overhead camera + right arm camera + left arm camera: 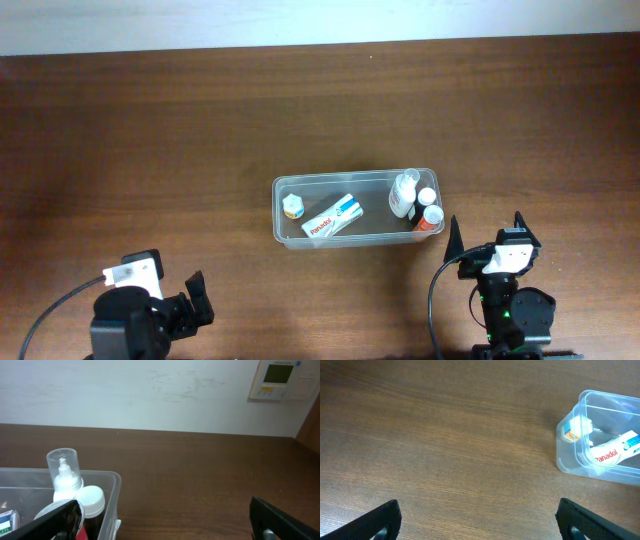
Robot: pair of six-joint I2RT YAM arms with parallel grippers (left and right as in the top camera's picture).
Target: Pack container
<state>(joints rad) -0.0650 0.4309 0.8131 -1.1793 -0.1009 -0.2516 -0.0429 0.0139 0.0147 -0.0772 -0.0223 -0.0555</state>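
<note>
The clear plastic container (pixel 282 192) sits at the table's middle. Inside lie a white and blue Panadol box (pixel 334 216), a small white object with an orange mark (pixel 292 207), a spray bottle with a clear cap (pixel 404 191), a dark bottle with a white cap (pixel 425 197) and a red bottle with a white cap (pixel 432 219). My left gripper (pixel 175 300) is open and empty at the front left, away from the container (pixel 567 455). My right gripper (pixel 485 240) is open and empty, just right of the container (pixel 112 495).
The brown wooden table (pixel 150 150) runs to a white wall (pixel 150 390) at the back. A wall-mounted control panel (pixel 280 379) shows at the upper right of the right wrist view.
</note>
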